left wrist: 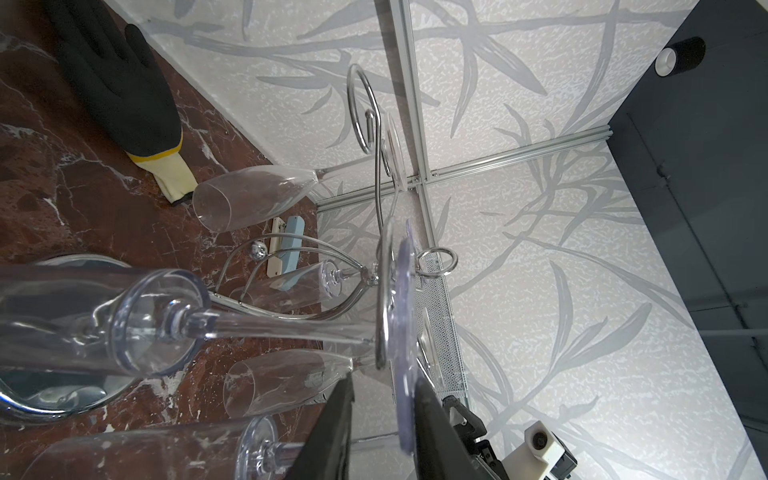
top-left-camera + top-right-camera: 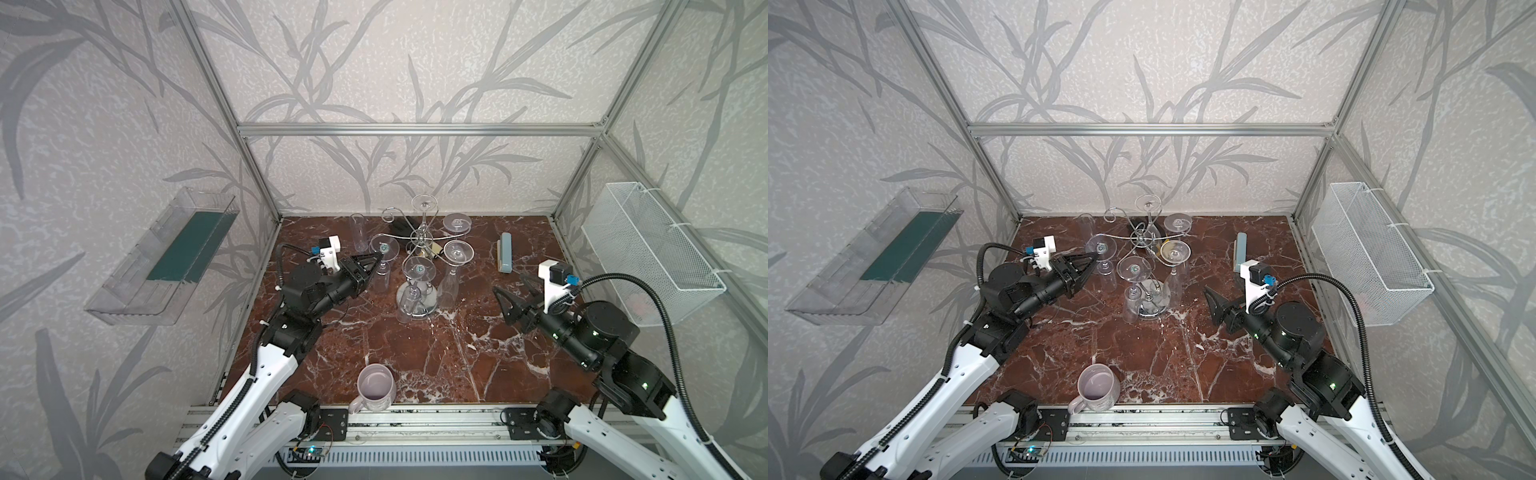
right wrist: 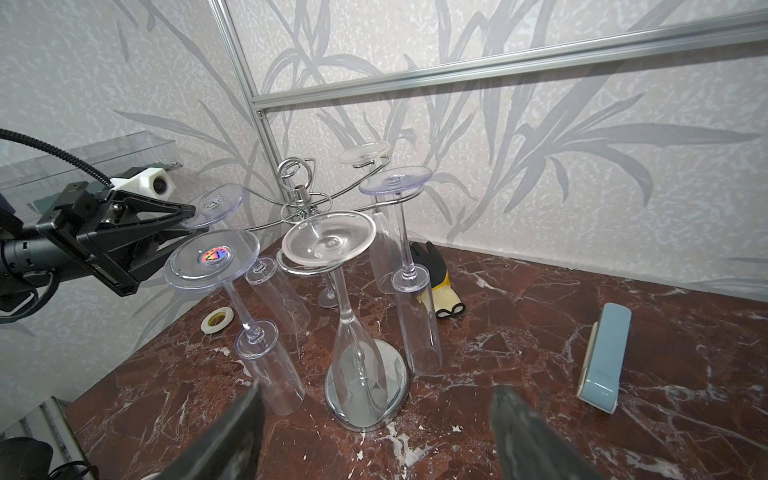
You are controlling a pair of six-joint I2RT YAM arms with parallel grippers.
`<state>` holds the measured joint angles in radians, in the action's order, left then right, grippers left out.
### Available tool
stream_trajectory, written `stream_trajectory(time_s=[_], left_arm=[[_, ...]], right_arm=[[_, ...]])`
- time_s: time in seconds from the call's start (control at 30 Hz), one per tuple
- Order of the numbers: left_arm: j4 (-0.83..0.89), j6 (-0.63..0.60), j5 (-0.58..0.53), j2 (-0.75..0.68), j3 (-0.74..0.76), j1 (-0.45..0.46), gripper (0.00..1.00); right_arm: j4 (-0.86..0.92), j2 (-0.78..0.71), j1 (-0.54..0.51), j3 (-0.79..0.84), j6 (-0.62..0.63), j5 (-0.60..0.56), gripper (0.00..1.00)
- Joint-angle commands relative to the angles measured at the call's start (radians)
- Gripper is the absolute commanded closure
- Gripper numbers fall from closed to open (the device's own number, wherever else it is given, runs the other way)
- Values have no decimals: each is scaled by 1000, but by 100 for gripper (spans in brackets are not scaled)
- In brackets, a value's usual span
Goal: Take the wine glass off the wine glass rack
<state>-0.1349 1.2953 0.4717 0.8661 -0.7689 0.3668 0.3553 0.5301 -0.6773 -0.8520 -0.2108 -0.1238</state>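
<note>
A clear inverted wine glass [image 2: 388,245] is straddled at the foot by the left hand [image 2: 376,258], fingers [image 1: 328,436] apart (unclamped); a level slide off the chrome wire rack [image 2: 419,237] is advised.

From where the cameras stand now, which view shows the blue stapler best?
The right wrist view: the blue stapler lies whole and unobstructed. Both top views show the stapler small, near the back. The left wrist view shows only parts of it behind the wine glass rack.

Six glasses [image 2: 419,269], one rack [image 3: 300,195], one mug [image 2: 376,388], one glove [image 3: 424,255], one stapler [image 3: 604,357], one tape roll [image 3: 206,325], two wall bins [image 2: 648,249].
</note>
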Motion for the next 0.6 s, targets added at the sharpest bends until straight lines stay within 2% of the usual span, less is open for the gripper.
stream_trajectory(time_s=[0.0, 0.47, 0.57], left_arm=[[10, 12, -4, -18, -27, 4, 77], [42, 11, -13, -36, -38, 4, 88], [51, 7, -19, -39, -41, 3, 94]], right_arm=[[5, -16, -7, -9, -8, -17, 17], [7, -28, -7, 2, -14, -22, 17], [7, -25, -7, 2, -7, -27, 17]])
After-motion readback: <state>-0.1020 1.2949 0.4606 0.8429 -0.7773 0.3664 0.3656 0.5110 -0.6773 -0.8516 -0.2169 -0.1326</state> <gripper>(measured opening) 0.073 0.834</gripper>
